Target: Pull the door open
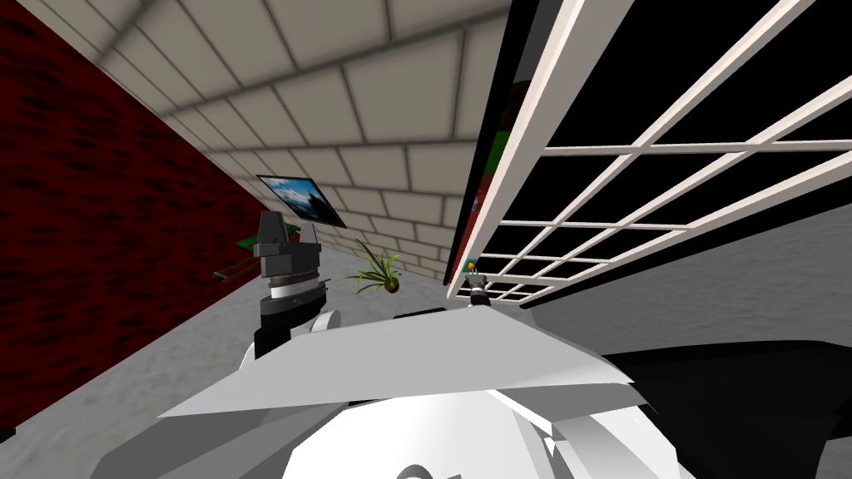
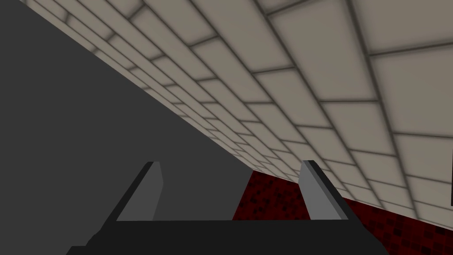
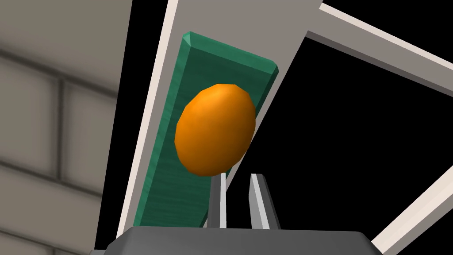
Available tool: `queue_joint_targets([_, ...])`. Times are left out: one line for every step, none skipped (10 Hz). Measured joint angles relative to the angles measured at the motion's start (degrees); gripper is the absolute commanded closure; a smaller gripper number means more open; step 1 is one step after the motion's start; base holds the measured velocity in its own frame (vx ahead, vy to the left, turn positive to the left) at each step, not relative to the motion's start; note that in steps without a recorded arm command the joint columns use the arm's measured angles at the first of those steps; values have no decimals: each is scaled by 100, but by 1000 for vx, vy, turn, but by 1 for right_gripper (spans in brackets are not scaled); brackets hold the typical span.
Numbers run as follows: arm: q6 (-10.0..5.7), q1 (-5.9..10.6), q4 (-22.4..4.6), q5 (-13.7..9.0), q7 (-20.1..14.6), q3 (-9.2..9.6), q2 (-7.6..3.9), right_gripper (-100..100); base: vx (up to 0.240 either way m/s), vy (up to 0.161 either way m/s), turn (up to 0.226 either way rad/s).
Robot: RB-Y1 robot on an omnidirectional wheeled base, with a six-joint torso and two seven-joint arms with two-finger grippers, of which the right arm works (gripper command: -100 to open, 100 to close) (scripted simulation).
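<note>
Left gripper held up well left of right arm; fingers spread wide, nothing between them; potted plant on floor, between the two arms; right gripper at door's edge; fingers drawn close, narrow slit between, clasping nothing; orange knob just ahead of fingertips, contact unclear; knob on green plate; plate on white lattice door; black area behind lattice, right of gripper.
</note>
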State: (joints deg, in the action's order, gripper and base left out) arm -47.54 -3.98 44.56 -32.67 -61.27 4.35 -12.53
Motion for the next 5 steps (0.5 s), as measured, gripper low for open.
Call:
queue_joint_targets([-75, 104, -191, 13, -49, 17, -14, -100, -8, -4, 4])
queue_joint_targets([-142, 158, -301, 19, -108, 29, -31, -100, -27, -3, 9])
queue_joint_targets([-92, 90, -157, -31, -185, 19, -21, -100, -27, -6, 16])
queue_joint_targets([-162, 182, -309, -42, -291, 35, 1, -100, -46, 1, 29])
queue_joint_targets([-195, 249, -384, -88, -422, 41, 26, -100, -38, 1, 10])
